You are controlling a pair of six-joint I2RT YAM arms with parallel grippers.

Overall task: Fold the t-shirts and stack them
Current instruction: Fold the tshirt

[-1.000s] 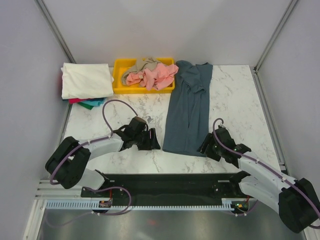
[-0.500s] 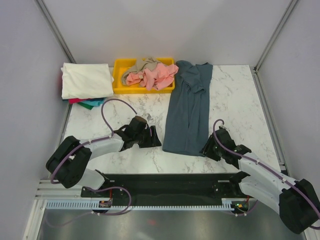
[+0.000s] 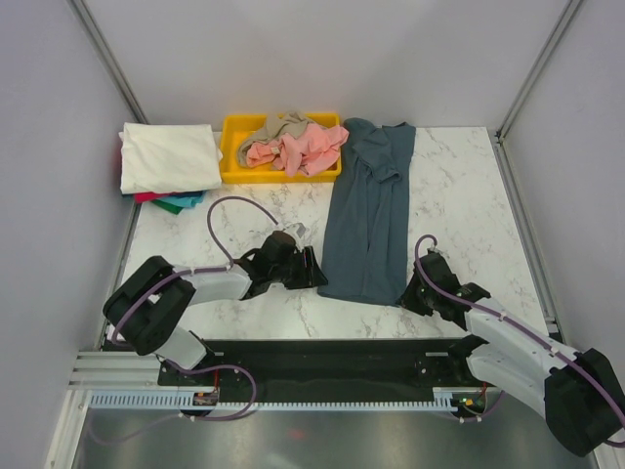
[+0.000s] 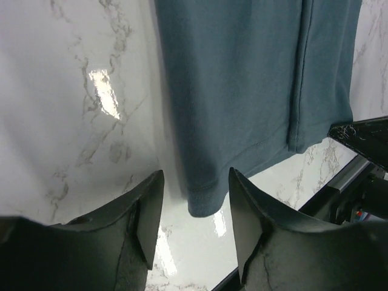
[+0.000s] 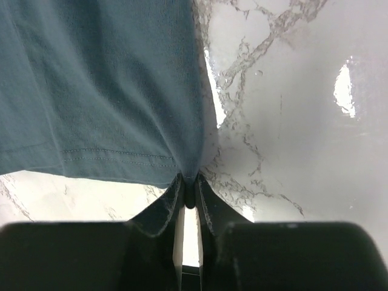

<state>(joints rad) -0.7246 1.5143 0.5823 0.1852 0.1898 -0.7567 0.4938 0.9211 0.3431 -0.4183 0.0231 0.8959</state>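
While the blue shirt [image 3: 369, 205] lay flat on the marble table [image 3: 459, 195], folded lengthwise into a narrow strip, its long axis ran from the far side toward the arms, leaning slightly left as it came nearer. Its collar end pointed away, just beside the right wall of the yellow bin [image 3: 230, 161], and its hem pointed at the arm bases. The left gripper [image 3: 314, 276] sat low at the near left corner of that hem with its jaws released and spread. In the left wrist view the hem corner lay in the gap between the two fingers [image 4: 147, 224], unclamped, and whether either pad touched the cloth could not be told. The right gripper [image 3: 408, 293] sat at the near right corner, its jaws clenched on the shirt. In the right wrist view the cloth puckered down into the thin slit where the fingers [image 5: 162, 212] met. A pink shirt [image 3: 305, 149] and a tan shirt [image 3: 281, 125] lay crumpled in the bin. A folded white shirt [image 3: 168, 156] topped a stack at the far left corner, with teal [image 3: 184, 202] and red [image 3: 145, 196] edges showing beneath it.
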